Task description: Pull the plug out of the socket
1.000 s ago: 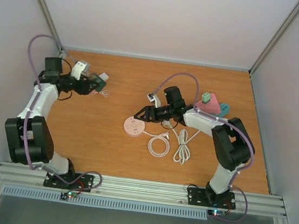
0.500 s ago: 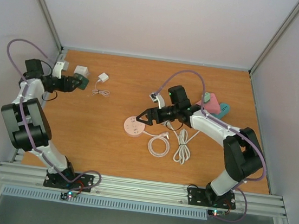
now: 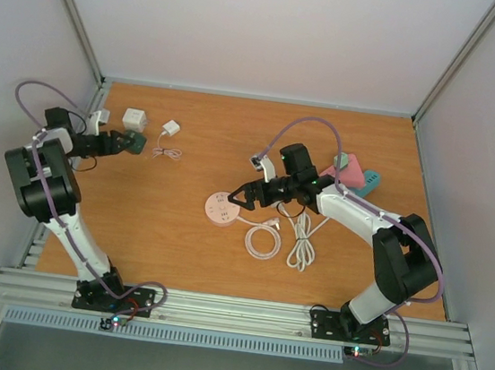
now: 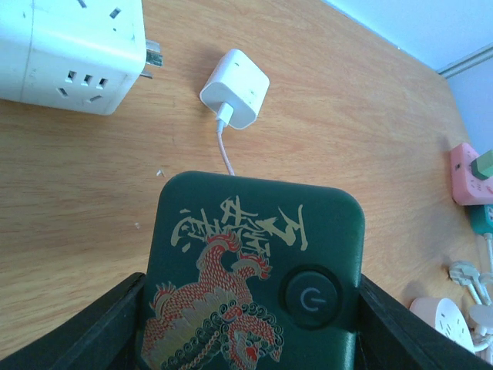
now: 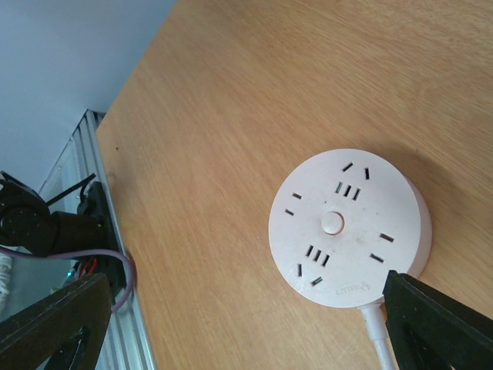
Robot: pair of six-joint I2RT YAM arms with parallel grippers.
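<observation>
My left gripper [image 3: 126, 142] [image 4: 250, 327] is shut on a dark green socket block [image 4: 250, 270] with a red and gold dragon and a round power button. It holds the block at the table's far left. A white charger plug [image 3: 170, 129] [image 4: 235, 89] lies on the table just beyond the block, apart from it. Its thin cable [image 4: 226, 158] runs back under the block. My right gripper [image 3: 239, 198] [image 5: 243, 308] is open and empty, hovering by a round pink socket [image 3: 221, 209] [image 5: 347, 227] with no plug in it.
A white cube socket [image 3: 133, 120] [image 4: 69, 54] sits beside the charger. Two white cable coils [image 3: 263, 239] [image 3: 302, 241] lie right of the round socket. Pink [image 3: 349, 170] and teal [image 3: 371, 180] adapters sit at the right, behind the right arm. The left wall is close to the left arm.
My left arm has drawn back to the left with the green block. The white charger and the white cube now lie on the table apart from it. The right gripper has barely moved.
</observation>
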